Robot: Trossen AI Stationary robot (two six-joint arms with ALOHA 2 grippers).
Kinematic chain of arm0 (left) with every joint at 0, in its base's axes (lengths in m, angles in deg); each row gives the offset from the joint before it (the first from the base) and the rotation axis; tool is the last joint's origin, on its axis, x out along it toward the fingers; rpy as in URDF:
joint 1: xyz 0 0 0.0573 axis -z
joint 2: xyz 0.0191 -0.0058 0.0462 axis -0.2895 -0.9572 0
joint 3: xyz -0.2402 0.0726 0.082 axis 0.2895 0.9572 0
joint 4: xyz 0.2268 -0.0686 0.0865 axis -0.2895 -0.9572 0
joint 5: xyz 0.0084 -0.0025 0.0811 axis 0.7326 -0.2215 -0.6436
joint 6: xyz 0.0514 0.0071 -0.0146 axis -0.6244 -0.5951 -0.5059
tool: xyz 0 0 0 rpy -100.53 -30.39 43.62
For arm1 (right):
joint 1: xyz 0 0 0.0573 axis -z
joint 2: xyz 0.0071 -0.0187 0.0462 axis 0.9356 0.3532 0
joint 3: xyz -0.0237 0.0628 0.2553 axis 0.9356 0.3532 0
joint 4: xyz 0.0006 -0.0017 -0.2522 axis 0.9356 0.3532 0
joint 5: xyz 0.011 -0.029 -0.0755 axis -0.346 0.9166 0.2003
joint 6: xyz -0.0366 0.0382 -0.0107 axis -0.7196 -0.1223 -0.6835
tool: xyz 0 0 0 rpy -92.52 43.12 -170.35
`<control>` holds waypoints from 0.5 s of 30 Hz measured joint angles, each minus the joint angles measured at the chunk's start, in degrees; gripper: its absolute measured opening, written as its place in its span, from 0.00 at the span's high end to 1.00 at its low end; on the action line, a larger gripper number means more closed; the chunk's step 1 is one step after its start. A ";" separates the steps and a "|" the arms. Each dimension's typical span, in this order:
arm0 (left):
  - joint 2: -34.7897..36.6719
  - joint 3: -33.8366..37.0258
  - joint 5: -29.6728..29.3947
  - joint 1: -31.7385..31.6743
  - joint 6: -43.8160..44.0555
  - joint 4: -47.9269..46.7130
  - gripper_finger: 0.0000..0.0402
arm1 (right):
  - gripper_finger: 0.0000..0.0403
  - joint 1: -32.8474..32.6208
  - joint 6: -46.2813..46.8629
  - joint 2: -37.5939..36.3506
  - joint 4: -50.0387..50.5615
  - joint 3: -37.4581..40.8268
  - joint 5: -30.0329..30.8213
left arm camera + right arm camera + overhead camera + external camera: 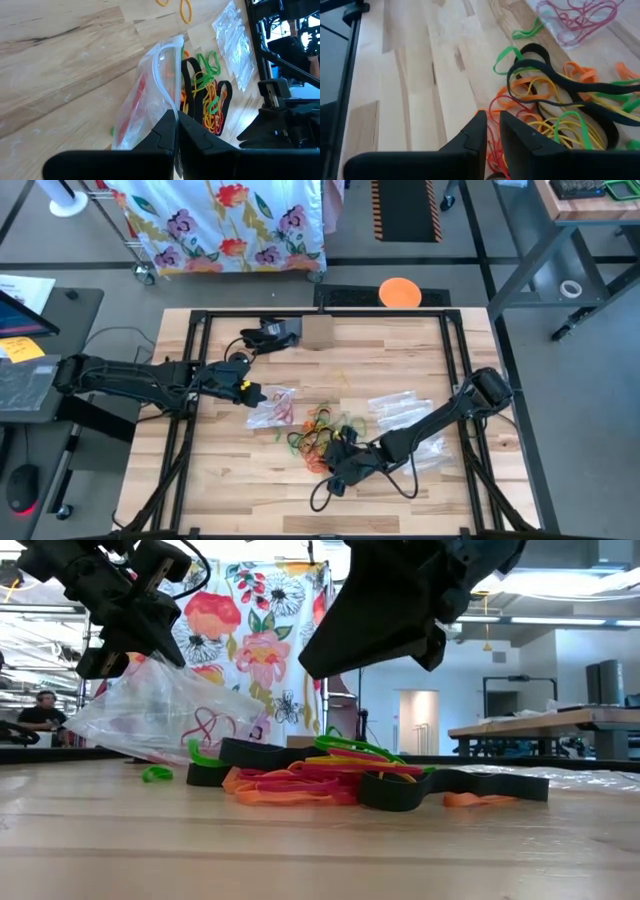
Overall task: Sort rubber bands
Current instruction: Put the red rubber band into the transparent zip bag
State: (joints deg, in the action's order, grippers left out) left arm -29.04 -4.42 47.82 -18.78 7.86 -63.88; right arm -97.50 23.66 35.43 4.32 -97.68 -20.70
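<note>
Two arms over the wooden table point(250, 470). Left gripper point(247, 391), left of table centre, fingers point(167, 131) pressed together on the top edge of a clear bag point(145, 97); the bag hangs slack from the pinch, its lower part resting on the table in the low view, with red bands point(580, 15) visible inside it. Right gripper point(335, 472) sits near the front edge, right of centre, low over the near side of the loose pile; its fingers point(515, 132) stand close with a thin gap, tips in the air above the heap, touching no band. Rubber bands point(320, 430) lie in a tangled heap at mid-table, between the two grippers: red, orange, yellow, green and wide black loops overlapping one another. One small green band point(156, 773) lies apart on the wood, near the bag's lower edge. Two orange bands point(180, 7) lie separate on bare wood, well beyond the heap in the left wrist view. More clear bags point(400, 408) lie flat to the right of the pile, under the right arm.
</note>
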 joint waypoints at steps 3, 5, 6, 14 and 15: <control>0.00 0.00 -0.02 0.00 0.00 0.01 1.00 | 0.88 -0.03 0.02 1.31 2.25 0.01 -0.29; 0.00 0.00 -0.02 0.00 0.00 -0.05 1.00 | 0.88 -0.03 0.04 2.20 2.40 0.02 -0.31; -0.02 0.00 0.00 0.00 0.00 -0.02 1.00 | 0.88 -0.01 0.02 2.55 2.56 0.02 -0.29; -0.01 0.00 0.00 -0.01 0.00 -0.05 1.00 | 0.88 0.04 0.04 3.03 6.54 0.02 -0.20; 0.00 0.00 0.00 -0.01 0.00 -0.05 1.00 | 0.88 0.04 0.04 3.03 6.58 0.02 -0.24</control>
State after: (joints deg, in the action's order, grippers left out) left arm -29.04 -4.42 47.82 -18.79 7.86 -63.92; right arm -97.46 23.70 38.47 10.90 -97.66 -20.94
